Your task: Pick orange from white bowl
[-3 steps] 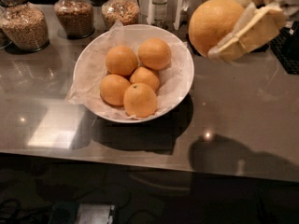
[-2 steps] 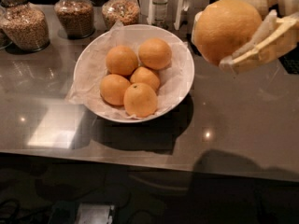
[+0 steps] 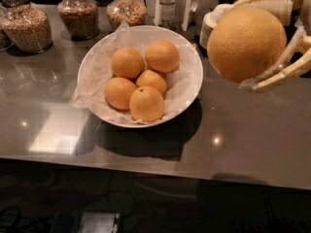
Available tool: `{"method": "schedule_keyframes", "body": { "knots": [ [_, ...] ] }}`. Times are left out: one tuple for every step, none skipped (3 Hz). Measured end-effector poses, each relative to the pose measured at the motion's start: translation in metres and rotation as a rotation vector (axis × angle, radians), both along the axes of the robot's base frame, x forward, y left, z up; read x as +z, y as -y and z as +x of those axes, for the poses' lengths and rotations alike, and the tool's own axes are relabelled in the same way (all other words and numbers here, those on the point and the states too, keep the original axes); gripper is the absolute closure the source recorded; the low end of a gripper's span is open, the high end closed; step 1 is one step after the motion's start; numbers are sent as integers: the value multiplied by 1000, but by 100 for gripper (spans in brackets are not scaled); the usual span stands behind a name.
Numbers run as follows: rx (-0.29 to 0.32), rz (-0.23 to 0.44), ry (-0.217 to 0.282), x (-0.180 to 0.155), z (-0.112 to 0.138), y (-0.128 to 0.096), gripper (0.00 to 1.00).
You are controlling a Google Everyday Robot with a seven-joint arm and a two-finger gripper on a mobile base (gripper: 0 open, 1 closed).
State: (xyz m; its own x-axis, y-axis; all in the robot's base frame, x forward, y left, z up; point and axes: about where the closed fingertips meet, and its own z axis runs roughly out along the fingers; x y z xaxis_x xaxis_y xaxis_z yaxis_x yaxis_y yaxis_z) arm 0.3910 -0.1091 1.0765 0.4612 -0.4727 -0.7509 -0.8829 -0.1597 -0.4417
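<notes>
The end effector (image 3: 241, 46) pinches the orange (image 3: 247, 43) between its pale fingers, held in the air right of the white bowl (image 3: 196, 89). Five smaller oranges (image 3: 146, 103) sit inside that bowl on the counter (image 3: 252, 135), and glass jars (image 3: 77, 13) stand behind it.

pincer (image 3: 241, 46) right of white bowl (image 3: 197, 62) | orange (image 3: 248, 41) in pincer | jars (image 3: 79, 14) behind bowl

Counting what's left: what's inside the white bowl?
Five oranges on crinkled paper, which hides the white bowl's bottom. The gripper, upper right, holds the orange outside it.
</notes>
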Motion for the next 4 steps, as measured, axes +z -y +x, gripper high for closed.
{"method": "schedule_keyframes", "body": {
  "knots": [
    [17,7,27,13,-20,-19,100],
    [53,54,86,33,-59,-49,100],
    [101,107,101,38,-95,-78,100],
    [156,117,65,21,-114,-107,100]
  ]
}}
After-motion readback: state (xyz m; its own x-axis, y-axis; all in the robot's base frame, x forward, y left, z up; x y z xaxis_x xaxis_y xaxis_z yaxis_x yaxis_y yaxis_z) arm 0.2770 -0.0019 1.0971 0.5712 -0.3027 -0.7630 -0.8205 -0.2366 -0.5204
